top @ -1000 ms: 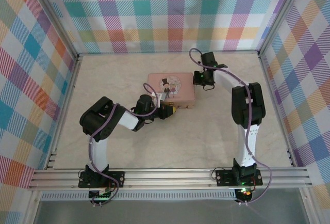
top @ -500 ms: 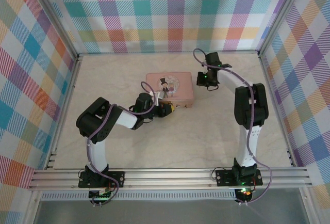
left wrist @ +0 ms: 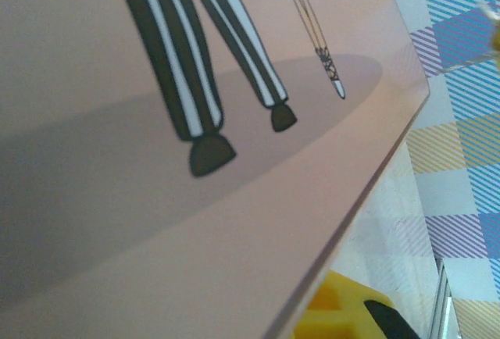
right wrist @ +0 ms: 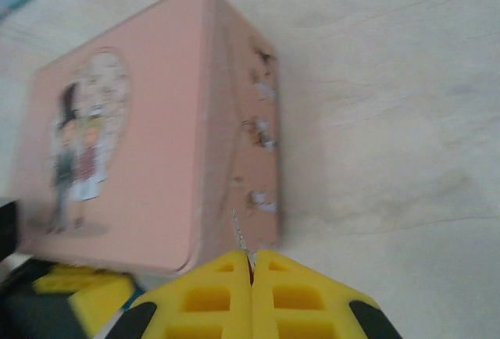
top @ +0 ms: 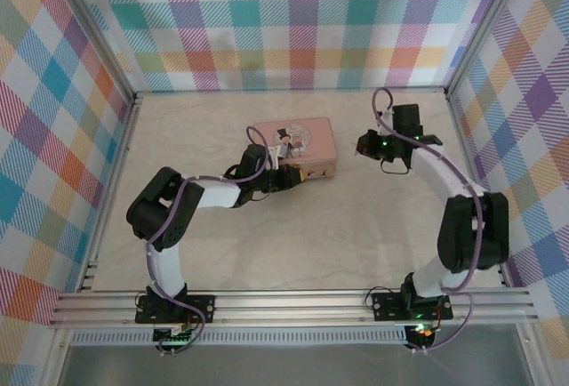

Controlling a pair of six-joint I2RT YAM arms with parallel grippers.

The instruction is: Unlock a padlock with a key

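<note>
Early yet, unlocking all left: left gripper (top: 293, 178) nearly closed at the pink tin's (top: 311, 156) near edge (hold unclear), right gripper (right wrist: 251, 261) pinched shut on a thin key-like sliver (right wrist: 238, 233).

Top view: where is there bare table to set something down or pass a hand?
Free: the broad stretch between the pink tin and the near rail; also the strip behind the tin. Crowded: the tin's near edge at the left gripper, and its right side by the right gripper.
</note>
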